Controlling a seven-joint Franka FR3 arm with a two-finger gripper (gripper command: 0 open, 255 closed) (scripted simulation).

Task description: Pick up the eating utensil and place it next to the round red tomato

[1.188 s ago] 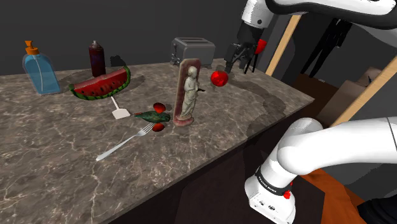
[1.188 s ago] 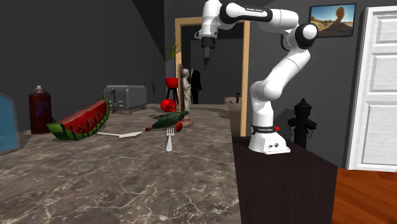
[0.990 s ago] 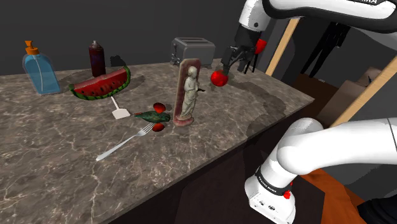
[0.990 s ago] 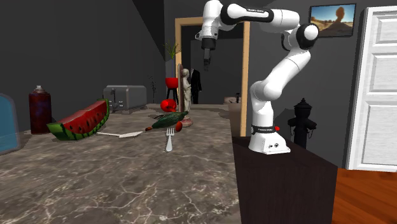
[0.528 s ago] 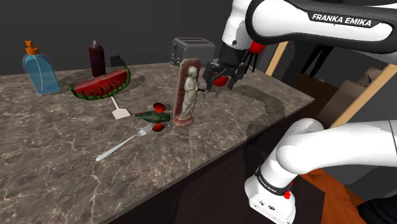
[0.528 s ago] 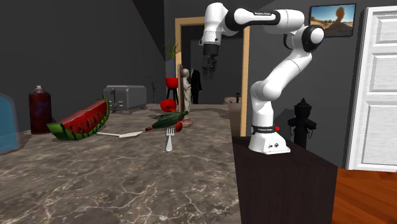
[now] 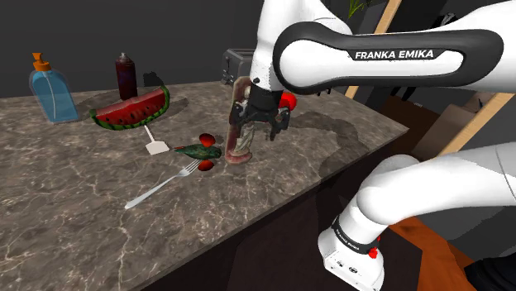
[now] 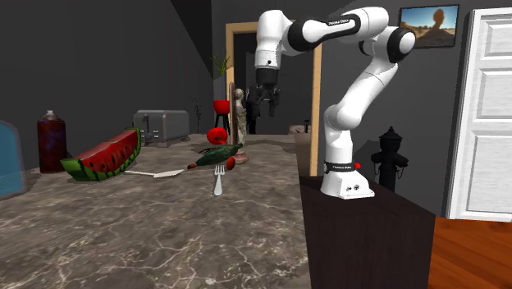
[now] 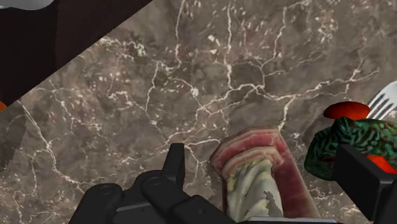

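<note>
Pincer (image 7: 253, 132) over one statuette (image 7: 241, 154); one fork (image 7: 161, 188).

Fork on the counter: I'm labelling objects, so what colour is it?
The fork is silvery grey, clearest in the shoulder view.

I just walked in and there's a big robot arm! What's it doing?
The arm is meant to put the fork next to the tomato, but it holds nothing yet. Its gripper hangs open right over the little statue on the counter. The fork lies flat on the counter, apart from the gripper and untouched. The tomato sits a little way past the statue.
</note>
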